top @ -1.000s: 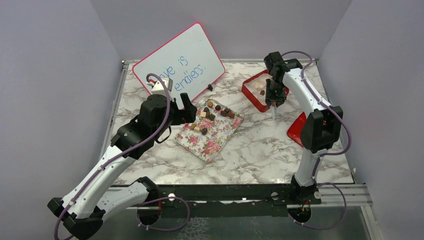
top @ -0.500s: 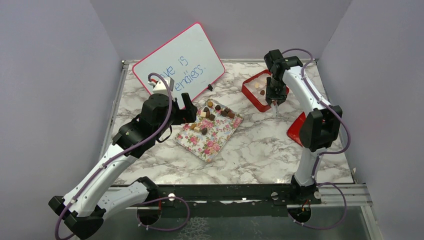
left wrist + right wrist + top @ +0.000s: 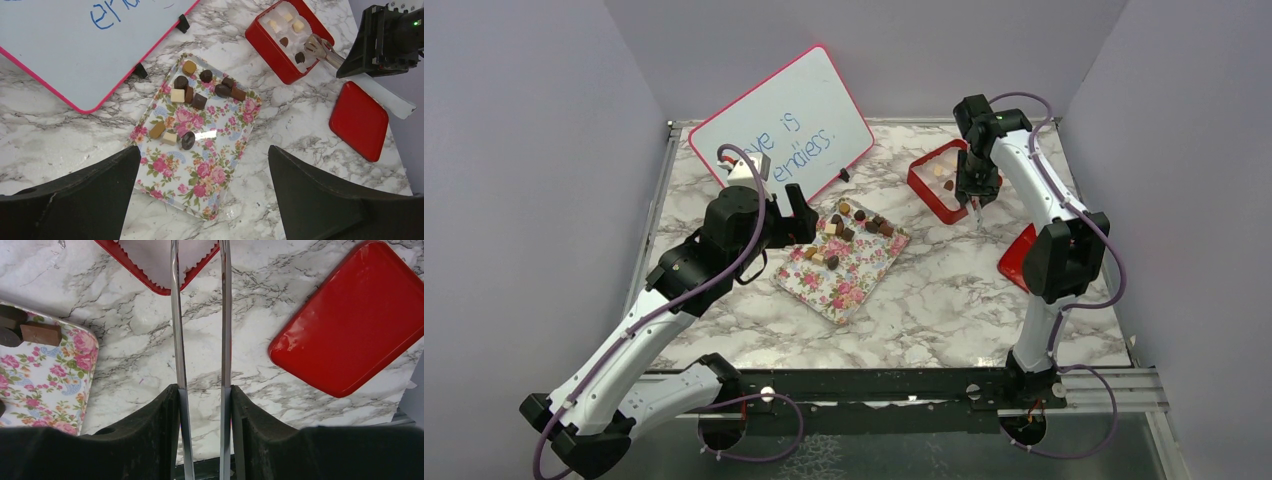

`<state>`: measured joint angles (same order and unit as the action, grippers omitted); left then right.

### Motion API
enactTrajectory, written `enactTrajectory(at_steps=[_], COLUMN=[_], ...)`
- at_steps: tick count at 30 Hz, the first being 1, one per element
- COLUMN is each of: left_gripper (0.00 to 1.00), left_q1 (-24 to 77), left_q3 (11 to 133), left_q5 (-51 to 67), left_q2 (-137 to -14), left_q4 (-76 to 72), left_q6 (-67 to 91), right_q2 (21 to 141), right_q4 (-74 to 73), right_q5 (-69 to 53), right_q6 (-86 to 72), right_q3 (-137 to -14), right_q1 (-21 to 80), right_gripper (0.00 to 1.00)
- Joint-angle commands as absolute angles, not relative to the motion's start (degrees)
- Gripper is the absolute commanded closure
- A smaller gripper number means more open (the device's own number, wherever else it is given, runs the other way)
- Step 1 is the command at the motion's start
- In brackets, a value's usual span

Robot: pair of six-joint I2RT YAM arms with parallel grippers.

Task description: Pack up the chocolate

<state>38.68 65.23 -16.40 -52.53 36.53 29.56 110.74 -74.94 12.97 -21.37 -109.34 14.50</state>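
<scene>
Right gripper (image 3: 201,390) clamps metal tweezers (image 3: 322,48) over the red box (image 3: 267,52), apparently to deposit chocolate (image 3: 300,57); left gripper (image 3: 202,155) hangs, fingers spread wide, above the floral tray (image 3: 210,185).

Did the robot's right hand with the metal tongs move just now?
Yes. The right gripper has risen a little, and its tongs stay over the same spot of the red box.

Soft, even, bright light falls from above, and shadows on the marble bench (image 3: 924,300) are faint. A white glare patch sits on the floral tray (image 3: 210,170), and the red lid (image 3: 350,320) carries a dull sheen. The metal tongs (image 3: 175,315) gleam. Close to the lens, the left fingers (image 3: 75,200) look dark and soft-edged.
</scene>
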Motion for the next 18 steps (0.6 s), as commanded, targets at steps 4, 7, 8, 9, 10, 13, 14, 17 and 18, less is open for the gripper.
enactTrajectory(at_steps=[4, 7, 8, 9, 10, 13, 14, 17, 18], left_gripper=[0.01, 0.01, 0.01, 0.01, 0.01, 0.01, 0.01, 0.01, 0.01], left_q1=[38.5, 38.4, 38.5, 38.5, 38.4, 38.5, 38.5, 38.4, 38.5], left_q3=[66.7, 66.3, 66.1, 66.0, 65.8, 65.1, 64.9, 64.5, 64.4], left_q5=[-18.2, -18.3, -18.2, -18.2, -18.2, -18.4, -18.4, -19.0, -19.3], left_q2=[-51.2, -51.4, -51.5, -51.6, -51.7, -51.7, -51.8, -51.8, -51.8], left_q4=[36.9, 36.9, 36.9, 36.9, 37.0, 37.2, 37.2, 37.8, 38.0], left_q6=[29.3, 29.1, 29.1, 29.1, 29.2, 29.6, 29.7, 30.4, 30.7], right_q2=[111.2, 110.5, 110.3, 110.0, 109.6, 107.7, 106.8, 104.3, 103.3], right_q4=[-77.6, -78.0, -78.3, -78.7, -78.9, -79.0, -78.8, -78.9, -79.1], right_q5=[12.7, 11.8, 11.4, 10.9, 10.2, 7.8, 7.1, 5.7, 5.4], right_q6=[-20.5, -19.6, -19.4, -19.3, -19.1, -18.6, -18.3, -17.0, -16.5], right_q3=[-114.0, -115.7, -116.3, -116.7, -117.1, -117.1, -116.9, -116.0, -115.6], right_q1=[14.1, 14.2, 14.1, 14.1, 14.2, 14.3, 14.5, 15.6, 16.1], right_gripper=[0.58, 0.58, 0.58, 0.58, 0.58, 0.59, 0.59, 0.59, 0.59])
